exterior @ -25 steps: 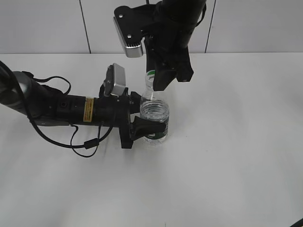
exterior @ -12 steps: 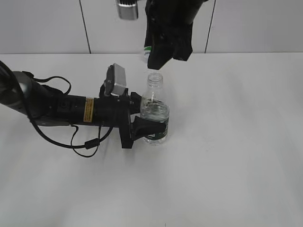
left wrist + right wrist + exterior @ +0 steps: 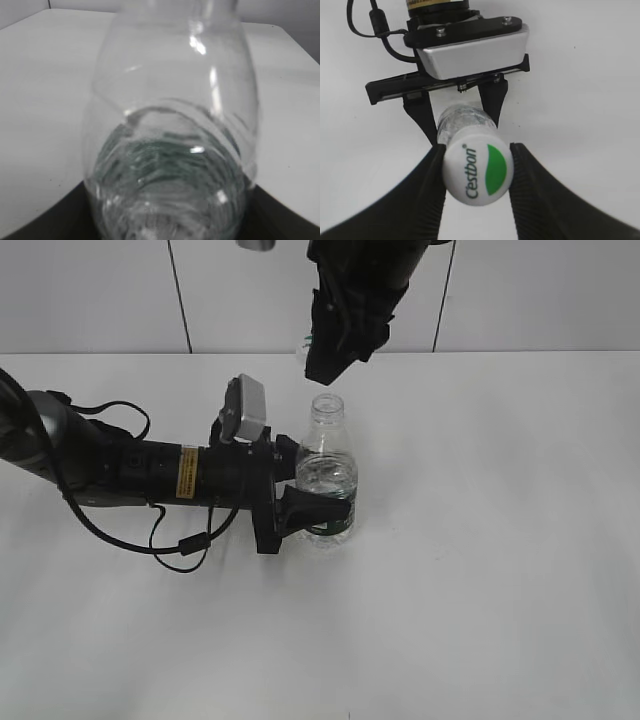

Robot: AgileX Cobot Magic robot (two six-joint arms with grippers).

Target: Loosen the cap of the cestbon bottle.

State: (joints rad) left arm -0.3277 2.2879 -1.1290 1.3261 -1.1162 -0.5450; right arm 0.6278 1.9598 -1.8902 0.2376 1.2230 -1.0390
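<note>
The cestbon bottle (image 3: 325,475) stands upright on the white table with its neck open. It fills the left wrist view (image 3: 170,125), and it shows far below in the right wrist view (image 3: 465,121). My left gripper (image 3: 312,510) is shut on the bottle's lower body, over the green label. My right gripper (image 3: 318,358) hangs above the bottle's mouth, clear of it, and is shut on the white cap (image 3: 477,172) with its green mark. In the exterior view only a sliver of the cap (image 3: 305,346) shows beside the jaws.
The left arm lies along the table from the left, with a black cable loop (image 3: 175,540) beside it. The white table (image 3: 500,540) stretches out to the right and front. A panelled wall (image 3: 550,290) stands behind.
A few seconds ago the right gripper held the cap on the bottle's neck. It has since lifted the cap off and risen, leaving the neck open. The left gripper has stayed put.
</note>
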